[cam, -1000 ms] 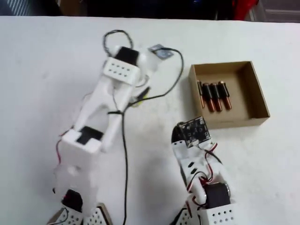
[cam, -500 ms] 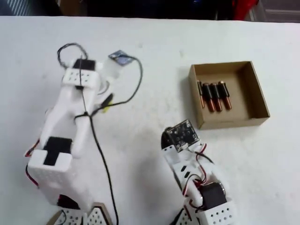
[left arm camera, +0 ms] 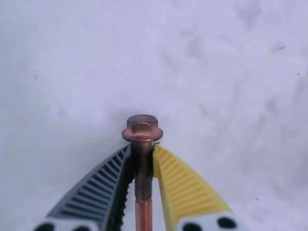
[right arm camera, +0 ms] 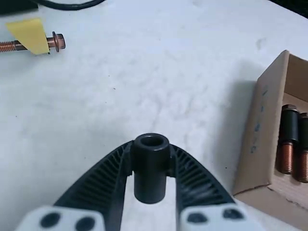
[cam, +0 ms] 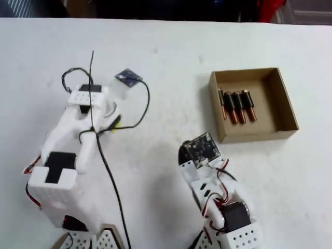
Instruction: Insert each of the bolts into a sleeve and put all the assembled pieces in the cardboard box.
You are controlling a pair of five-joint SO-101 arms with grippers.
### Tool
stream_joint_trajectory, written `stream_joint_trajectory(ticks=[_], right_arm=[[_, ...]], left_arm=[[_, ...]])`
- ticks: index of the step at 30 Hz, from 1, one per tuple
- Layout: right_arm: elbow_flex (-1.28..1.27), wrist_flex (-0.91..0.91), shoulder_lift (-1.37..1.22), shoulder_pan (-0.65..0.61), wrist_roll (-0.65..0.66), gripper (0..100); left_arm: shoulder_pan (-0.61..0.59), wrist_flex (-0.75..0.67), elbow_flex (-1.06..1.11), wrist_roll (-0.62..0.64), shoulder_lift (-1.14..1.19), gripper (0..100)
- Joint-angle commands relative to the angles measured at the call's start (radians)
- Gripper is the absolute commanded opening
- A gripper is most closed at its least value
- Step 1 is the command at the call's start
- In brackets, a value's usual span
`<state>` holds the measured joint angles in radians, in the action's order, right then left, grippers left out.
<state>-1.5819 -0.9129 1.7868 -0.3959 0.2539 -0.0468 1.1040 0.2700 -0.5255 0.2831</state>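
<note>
Beside the cardboard box (cam: 254,136), the right gripper (right arm camera: 150,150) clamps 1 sleeve (right arm camera: 150,175); the left gripper (left arm camera: 142,151) clamps 1 bolt (left arm camera: 142,130).

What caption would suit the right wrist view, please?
Right gripper clamps a black sleeve near the cardboard box.

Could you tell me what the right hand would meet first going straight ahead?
Probably just bare table; the right hand, sleeve first, aims between the bolt in the left hand and the cardboard box.
</note>
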Motion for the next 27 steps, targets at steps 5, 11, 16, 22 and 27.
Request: stream_joint_trajectory(ticks=[5,11,16,22,27], right_arm=[[0.006,0.033,0.015,-0.010,-0.006,1.7],[0.006,0.033,0.015,-0.010,-0.006,1.7],[0.006,0.033,0.015,-0.010,-0.006,1.7],[0.006,0.033,0.015,-0.012,-0.006,1.7],[0.006,0.033,0.015,-0.012,-0.006,1.7]], left_arm=[[0.001,-0.017,-0.005,0.000,-0.067,7],[0.001,-0.014,-0.003,0.000,-0.065,11],[0.002,-0.014,-0.003,0.000,-0.061,11],[0.002,-0.018,-0.071,0.000,0.076,11],[0.005,0.048,-0.175,0.000,0.168,11]])
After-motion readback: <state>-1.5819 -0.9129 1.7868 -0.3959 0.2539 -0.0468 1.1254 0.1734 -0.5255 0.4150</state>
